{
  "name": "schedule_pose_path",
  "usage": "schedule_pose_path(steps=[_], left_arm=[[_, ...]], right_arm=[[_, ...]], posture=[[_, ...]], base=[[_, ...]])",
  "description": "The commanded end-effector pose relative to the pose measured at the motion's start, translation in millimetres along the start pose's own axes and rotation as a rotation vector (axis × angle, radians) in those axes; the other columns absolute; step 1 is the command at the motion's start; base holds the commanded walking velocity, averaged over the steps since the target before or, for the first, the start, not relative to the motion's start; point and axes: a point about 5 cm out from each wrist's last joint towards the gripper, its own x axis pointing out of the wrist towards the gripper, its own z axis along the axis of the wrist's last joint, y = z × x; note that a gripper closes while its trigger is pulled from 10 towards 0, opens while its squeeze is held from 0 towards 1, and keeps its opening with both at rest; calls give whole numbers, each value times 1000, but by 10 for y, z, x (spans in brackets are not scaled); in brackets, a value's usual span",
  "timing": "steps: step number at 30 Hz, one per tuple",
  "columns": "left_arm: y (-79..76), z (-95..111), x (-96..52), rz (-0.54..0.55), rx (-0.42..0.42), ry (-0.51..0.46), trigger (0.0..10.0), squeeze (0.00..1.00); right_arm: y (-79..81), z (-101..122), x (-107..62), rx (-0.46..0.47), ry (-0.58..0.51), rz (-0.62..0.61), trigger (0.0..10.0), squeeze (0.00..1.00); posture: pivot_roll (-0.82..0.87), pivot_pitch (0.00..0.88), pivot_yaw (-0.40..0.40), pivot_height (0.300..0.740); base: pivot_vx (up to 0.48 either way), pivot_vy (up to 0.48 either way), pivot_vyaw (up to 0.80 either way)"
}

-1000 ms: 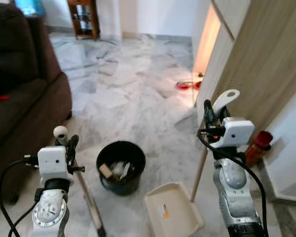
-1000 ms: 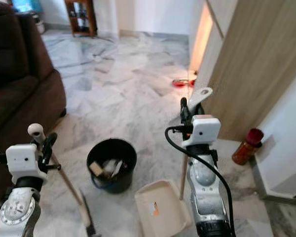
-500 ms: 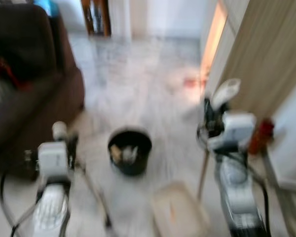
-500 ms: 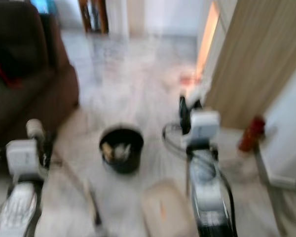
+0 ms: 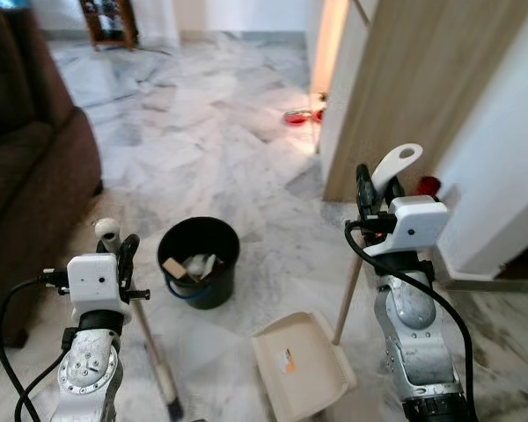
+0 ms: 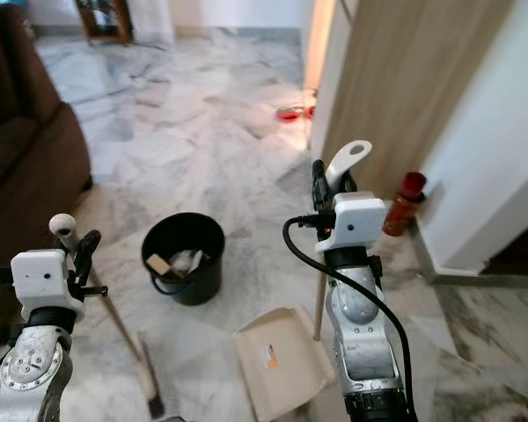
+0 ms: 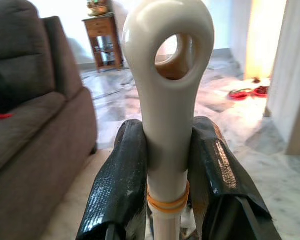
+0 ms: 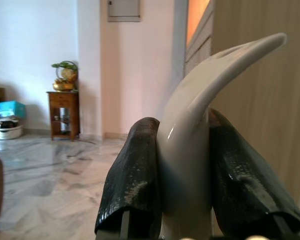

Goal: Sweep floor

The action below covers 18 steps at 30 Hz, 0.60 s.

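Left gripper (image 7: 165, 170) clenched on cream broom handle (image 7: 166, 100); right gripper (image 8: 182, 175) clenched on dustpan handle (image 8: 200, 110).

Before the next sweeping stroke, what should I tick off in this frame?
1. Left end effector shut on the broom handle: ok.
2. Right end effector shut on the dustpan handle: ok.
3. Dustpan resting on the floor, mouth facing the broom side: ok.
4. Black bucket upright, apart from the dustpan, scraps already inside: ok.
5. Debris left on the marble floor near the dustpan: cannot tell; one small orange sticker is on the pan.
6. Red bottle by the wall, apart from the right arm: ok.
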Motion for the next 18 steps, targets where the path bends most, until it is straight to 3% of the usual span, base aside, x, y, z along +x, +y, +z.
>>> schedule_pose_path(steps=[1,7,15,18], left_arm=[[16,65,11,8,13,-37,10000,0],[-8,48,18,5,30,-29,10000,0],[-11,42,15,1,34,-31,10000,0],[-3,48,15,10,20,-36,10000,0]], right_arm=[[8,149,64,9,-64,1,10000,0],[3,147,85,0,-62,-2,10000,0],[11,147,87,-4,-61,0,10000,0],[21,139,84,-4,-58,6,10000,0]], posture=[[6,98,-9,740],[-2,88,-14,740],[-1,73,-13,740],[0,64,-14,740]], base=[[0,0,-800],[0,0,-800],[0,-416,-800],[0,0,-800]])
